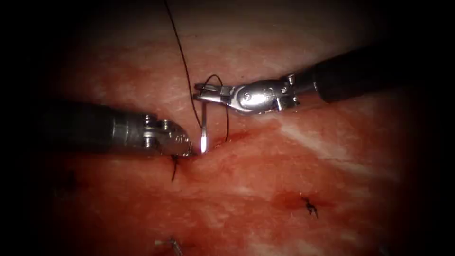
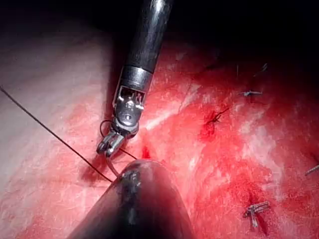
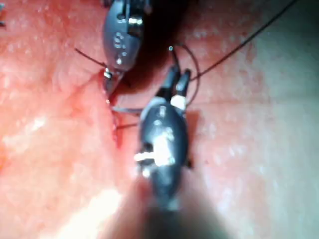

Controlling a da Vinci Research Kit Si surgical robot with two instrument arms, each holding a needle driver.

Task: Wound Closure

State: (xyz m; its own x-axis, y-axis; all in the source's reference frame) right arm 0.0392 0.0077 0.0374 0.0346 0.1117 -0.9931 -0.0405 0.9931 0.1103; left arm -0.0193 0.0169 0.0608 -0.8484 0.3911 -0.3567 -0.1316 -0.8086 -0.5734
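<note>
While the right claw (image 1: pixel 201 91) is slightly open around the curved steel needle (image 1: pixel 204 130), its tip meets glistening tissue (image 1: pixel 294 180).

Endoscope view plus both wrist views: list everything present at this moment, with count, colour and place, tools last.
Tissue: one, pink-red pork belly, under everything.
Cut: one, dark red slit, running right from the needle.
Needle: one, silver, curved; upper end in the right tool, lower end at the cut's edge. Whether it is in the tissue cannot be told.
Thread: one, dark strand from above down to the needle, with a loop by the right tool.
Finished stitches: a few dark knots with cut ends, lower tissue.
Red fluid: patches around the stitches.
Left tool: one, silver, tip at the tissue left of the needle.
Right tool: one, silver, slightly open around the needle.
</note>
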